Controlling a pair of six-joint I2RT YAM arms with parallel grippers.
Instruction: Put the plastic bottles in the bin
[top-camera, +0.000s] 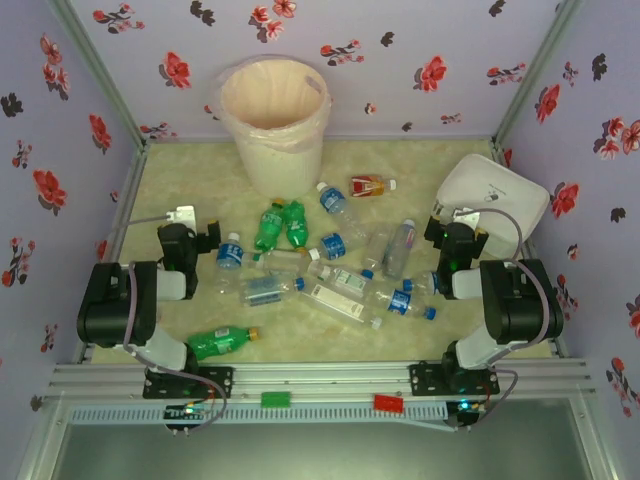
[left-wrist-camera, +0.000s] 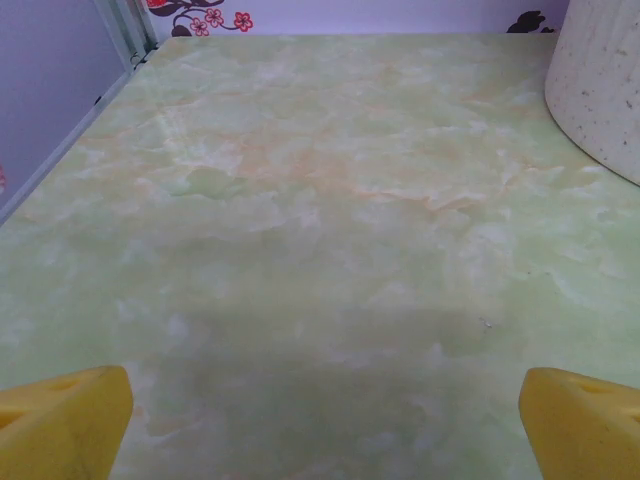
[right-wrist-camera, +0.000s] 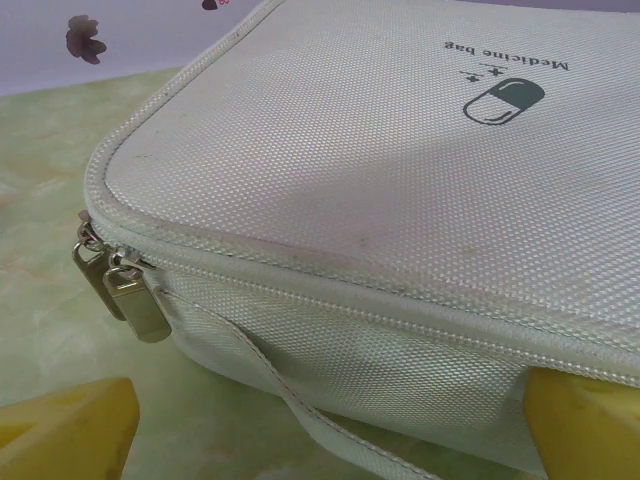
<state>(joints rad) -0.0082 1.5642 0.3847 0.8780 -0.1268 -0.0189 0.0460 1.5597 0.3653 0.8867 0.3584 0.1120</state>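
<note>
**Plainly: both grippers released, all bottles outside the bin**

The left gripper stands wide apart and holds nothing, with bare desk under it and the bin ahead on its right. The right gripper is equally spread and empty, and faces the white medicine bag, well apart from the bin.

From above, the left gripper is the one nearer the bin. A clear blue-labelled bottle lies just beside it on the side away from the bin wall, with its long axis running roughly toward the far wall. That looks like the handiest first pick.

The other plastic bottles are scattered flat on the desk on the bin's near side, between the two arms. One green bottle lies farthest from the bin, beside the left arm's base.

The bin stands upright, and inside I can make out nothing but its pinkish liner.
</note>
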